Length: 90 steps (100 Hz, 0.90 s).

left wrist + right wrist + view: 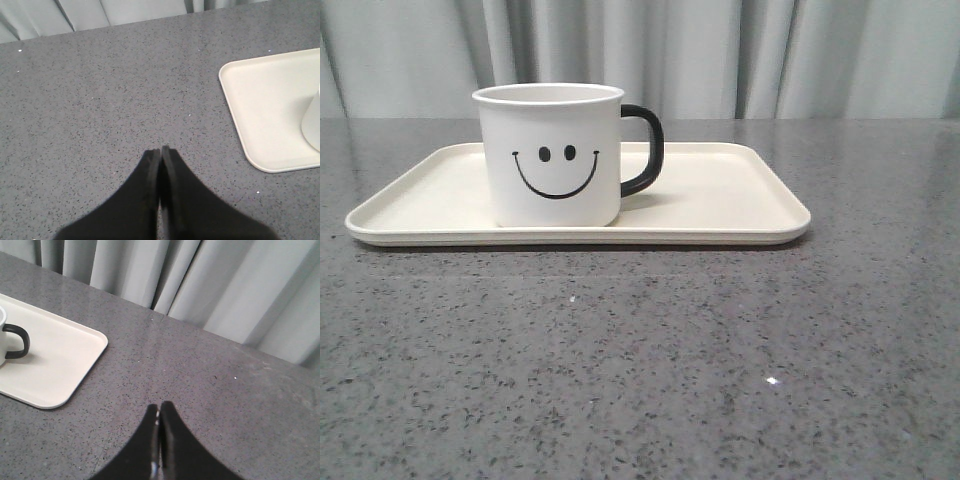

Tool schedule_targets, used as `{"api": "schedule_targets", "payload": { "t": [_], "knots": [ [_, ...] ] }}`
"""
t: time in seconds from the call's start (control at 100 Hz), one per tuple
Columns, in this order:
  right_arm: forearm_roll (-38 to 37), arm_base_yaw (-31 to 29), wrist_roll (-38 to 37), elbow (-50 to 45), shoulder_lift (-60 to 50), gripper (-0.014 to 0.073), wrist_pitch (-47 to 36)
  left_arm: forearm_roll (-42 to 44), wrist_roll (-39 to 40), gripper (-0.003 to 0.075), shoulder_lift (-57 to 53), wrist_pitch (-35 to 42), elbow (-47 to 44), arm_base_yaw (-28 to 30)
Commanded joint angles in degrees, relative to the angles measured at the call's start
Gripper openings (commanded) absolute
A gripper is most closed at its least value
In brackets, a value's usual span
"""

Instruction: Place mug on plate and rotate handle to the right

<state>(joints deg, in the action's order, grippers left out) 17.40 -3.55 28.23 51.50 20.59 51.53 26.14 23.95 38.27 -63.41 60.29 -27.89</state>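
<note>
Closed jaws well apart from mug (550,155) on plate (740,205)

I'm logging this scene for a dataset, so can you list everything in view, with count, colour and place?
mug: one, white with black smiley, upright on the plate, left of its centre
handle: one, black, pointing right
plate: one, cream, on the table
table: one, grey speckled
curtain: grey, behind the table
left tool: one, black, shut, over bare table beside the plate
right tool: one, black, shut, over bare table beside the plate
</note>
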Motion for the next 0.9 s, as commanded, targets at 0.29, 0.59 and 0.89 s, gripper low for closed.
{"api": "schedule_targets", "payload": {
  "t": [0.29,0.59,0.89],
  "knots": [
    [0.31,-0.25,-0.17,1.16,0.66,-0.0058,-4.0,-0.75,0.58,-0.002,0.21,4.51,1.34,-0.41],
    [0.31,-0.25,-0.17,1.16,0.66,-0.0058,-4.0,-0.61,0.58,-0.002,0.21,4.51,1.34,-0.41],
    [0.31,-0.25,-0.17,1.16,0.66,-0.0058,-4.0,-0.91,-0.88,-0.002,-7.41,20.9,-4.97,11.1]
  ]
}}
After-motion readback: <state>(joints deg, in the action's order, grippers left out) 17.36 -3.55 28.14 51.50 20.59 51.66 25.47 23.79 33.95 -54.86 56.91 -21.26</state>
